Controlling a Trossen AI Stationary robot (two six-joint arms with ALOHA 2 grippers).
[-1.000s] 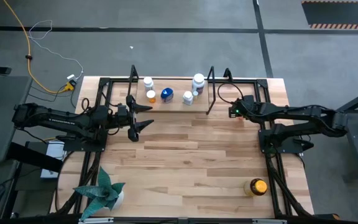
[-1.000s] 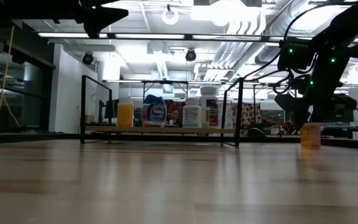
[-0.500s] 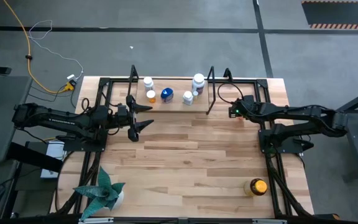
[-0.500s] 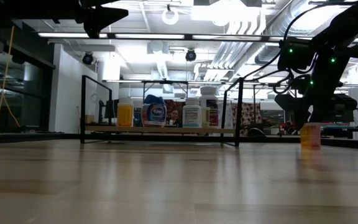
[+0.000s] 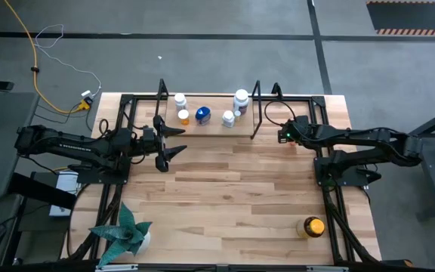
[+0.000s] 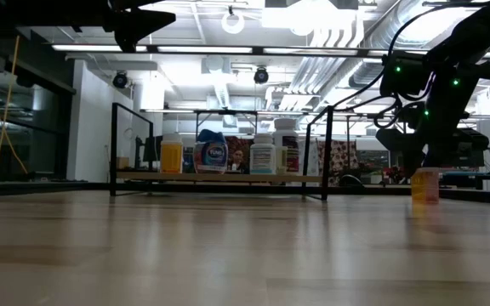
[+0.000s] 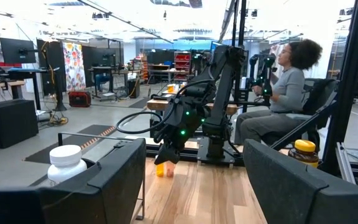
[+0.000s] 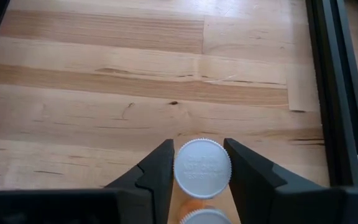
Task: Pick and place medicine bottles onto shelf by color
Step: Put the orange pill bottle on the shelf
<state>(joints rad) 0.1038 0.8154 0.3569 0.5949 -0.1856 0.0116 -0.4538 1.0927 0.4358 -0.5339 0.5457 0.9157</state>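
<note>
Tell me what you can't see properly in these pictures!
- Right gripper: its dark fingers flank an orange bottle's white cap; whether they touch it is unclear.
- Second cap, right wrist view: cut off by the edge.
- Shelf bottle labels, low view: too small to read.
- White bottle, left wrist view: partly hidden behind the left gripper's finger.

White-capped orange bottle [image 8: 202, 171], blue bottle [image 5: 202, 115] on black-framed shelf [image 5: 254, 121], teal plant [image 5: 125, 233]

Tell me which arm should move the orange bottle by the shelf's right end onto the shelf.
Right. Its hand already straddles that white-capped orange bottle, fingers on either side of the cap, just beside the shelf. The left hand hangs open and empty across the table.
</note>
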